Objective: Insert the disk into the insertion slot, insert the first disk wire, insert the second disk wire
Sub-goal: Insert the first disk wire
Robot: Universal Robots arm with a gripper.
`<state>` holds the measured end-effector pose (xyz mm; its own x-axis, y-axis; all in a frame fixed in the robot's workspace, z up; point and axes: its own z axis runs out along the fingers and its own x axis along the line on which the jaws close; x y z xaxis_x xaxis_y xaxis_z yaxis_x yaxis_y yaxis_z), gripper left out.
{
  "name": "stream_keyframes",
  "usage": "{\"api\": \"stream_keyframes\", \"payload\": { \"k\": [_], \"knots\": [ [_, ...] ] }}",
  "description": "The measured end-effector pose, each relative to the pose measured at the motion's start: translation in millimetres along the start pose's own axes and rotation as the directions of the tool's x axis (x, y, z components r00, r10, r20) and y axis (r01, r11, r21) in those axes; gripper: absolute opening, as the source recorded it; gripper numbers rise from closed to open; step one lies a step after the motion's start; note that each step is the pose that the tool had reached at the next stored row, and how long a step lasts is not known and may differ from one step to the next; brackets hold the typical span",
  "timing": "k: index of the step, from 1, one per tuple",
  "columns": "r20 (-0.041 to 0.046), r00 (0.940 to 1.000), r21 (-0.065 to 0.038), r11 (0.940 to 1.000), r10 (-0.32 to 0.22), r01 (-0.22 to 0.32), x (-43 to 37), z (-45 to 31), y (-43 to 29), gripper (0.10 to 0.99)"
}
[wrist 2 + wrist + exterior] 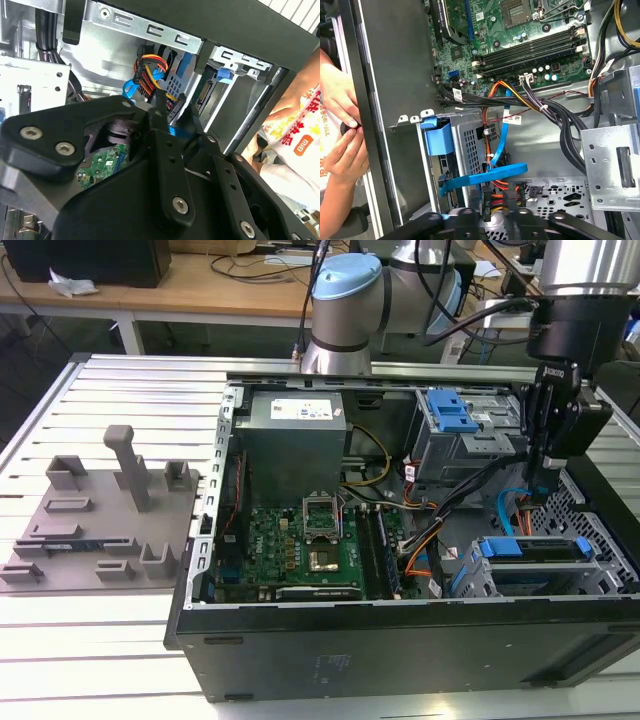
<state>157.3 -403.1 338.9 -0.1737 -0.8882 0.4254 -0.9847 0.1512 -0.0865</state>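
Exterior view: disk [535, 562] noted seated in insertion slot [462, 578], 4 o'clock of the case; gripper [537, 498] hangs at its 12.
Second wrist view: coloured wires [148, 67] traced down to the gripper tips.
First wrist view: jaws judged closed on wire plug [495, 202]. First-wire step judged in hand; square alignment with the disk's socket is called for.

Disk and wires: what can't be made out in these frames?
- Disk, exterior view: the insertion slot walls and the case edge cover most of it, so how deep it sits is unclear.
- Disk's connector end, first wrist view: the hand and a blue cable cover it, so whether a wire is plugged in cannot be told.
- Second wrist view: the hand's body blocks the same spot.
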Motion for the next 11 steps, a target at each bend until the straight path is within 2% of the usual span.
{"api": "stream_keyframes", "payload": {
  "k": [2,7,9,10,11],
  "knots": [
    [0.0,1.0,0.0,1.0,0.0,0.0,0.0,0.3,0.0,0.169],
    [0.0003,1.0,0.0,1.0,0.0,0.0,0.0,0.5,0.0,0.169],
    [0.0017,1.0,0.0,1.0,0.0,0.0,4.3,2.5,-1.0,0.169],
    [0.0042,1.0,-0.001,1.0,0.0,0.0,6.7,3.4,-1.4,0.169],
    [0.0124,0.9999,-0.002,1.0,0.0,0.0,11.1,4.7,-2.2,0.169]
  ]
}}
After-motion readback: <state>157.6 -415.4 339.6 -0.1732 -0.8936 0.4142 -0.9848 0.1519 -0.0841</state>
